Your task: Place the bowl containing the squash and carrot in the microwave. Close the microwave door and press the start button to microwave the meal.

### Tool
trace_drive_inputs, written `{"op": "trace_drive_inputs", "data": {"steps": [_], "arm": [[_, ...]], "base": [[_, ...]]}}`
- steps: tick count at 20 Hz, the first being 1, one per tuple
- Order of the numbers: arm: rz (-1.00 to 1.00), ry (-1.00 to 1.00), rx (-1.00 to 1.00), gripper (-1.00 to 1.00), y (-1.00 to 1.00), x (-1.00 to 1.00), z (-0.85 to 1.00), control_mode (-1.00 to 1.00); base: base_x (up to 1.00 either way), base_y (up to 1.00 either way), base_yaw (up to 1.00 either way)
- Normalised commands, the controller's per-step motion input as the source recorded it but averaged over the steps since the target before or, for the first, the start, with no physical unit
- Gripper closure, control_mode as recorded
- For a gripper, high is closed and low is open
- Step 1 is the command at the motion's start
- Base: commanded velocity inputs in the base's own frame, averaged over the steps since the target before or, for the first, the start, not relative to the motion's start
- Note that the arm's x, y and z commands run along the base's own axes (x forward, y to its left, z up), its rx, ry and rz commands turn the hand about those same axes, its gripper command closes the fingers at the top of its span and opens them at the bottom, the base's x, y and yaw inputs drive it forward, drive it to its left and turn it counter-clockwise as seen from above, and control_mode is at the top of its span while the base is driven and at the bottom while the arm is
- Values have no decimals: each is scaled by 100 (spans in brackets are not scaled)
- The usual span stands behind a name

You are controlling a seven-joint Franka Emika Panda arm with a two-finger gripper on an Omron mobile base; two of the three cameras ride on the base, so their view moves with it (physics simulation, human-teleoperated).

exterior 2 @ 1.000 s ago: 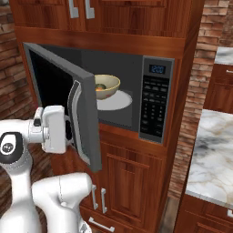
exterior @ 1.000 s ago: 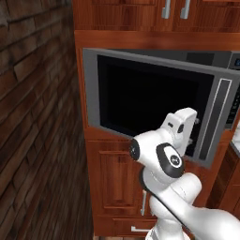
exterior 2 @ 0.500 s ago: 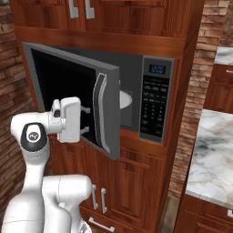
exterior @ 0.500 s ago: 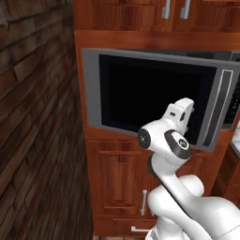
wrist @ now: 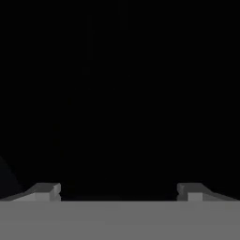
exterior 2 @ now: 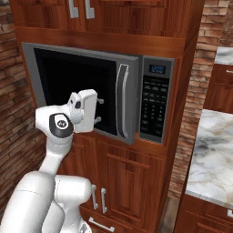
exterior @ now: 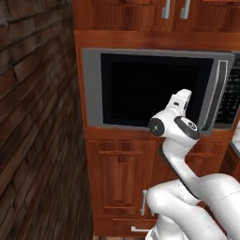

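Note:
The microwave (exterior 2: 157,68) sits built into the wooden cabinet wall. The microwave door (exterior 2: 73,84) (exterior: 154,89) stands almost shut, its handle side still a little off the front. Its curved silver handle (exterior 2: 120,100) (exterior: 216,93) lies next to the black keypad (exterior 2: 152,107). My gripper (exterior 2: 98,110) (exterior: 181,101) is open, its fingertips (wrist: 47,190) set wide apart against the door's black window. The window's darkness takes up the hand view around my gripper (wrist: 119,190). The bowl, squash and carrot are hidden behind the door.
Wooden cabinet doors (exterior 2: 125,182) with silver pulls run below the microwave, and more cabinets (exterior: 173,11) sit above it. A brick wall (exterior: 33,117) closes in the left side. A marble counter (exterior 2: 211,154) lies to the right.
The door has swung from about half open to nearly shut, with my gripper following against its window. The bowl inside has gone out of sight.

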Motion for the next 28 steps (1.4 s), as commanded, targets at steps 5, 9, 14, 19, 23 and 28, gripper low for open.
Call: {"op": "trace_drive_inputs", "data": {"steps": [5, 9, 14, 19, 23, 28], "arm": [[12, 0, 3, -100, -8, 77, 0, -100], [13, 0, 2, -100, -5, 73, 0, -100], [14, 0, 2, -100, -11, 65, 0, -100], [13, 2, 0, -100, -33, -38, -3, -100], [17, 3, 0, -100, -19, -94, 32, -100], [16, 9, 0, -100, -12, -95, 63, -100]], "base": [[0, 0, 0], [0, 0, 0], [0, 0, 0], [0, 0, 0], [0, 0, 0], [0, 0, 0]]}}
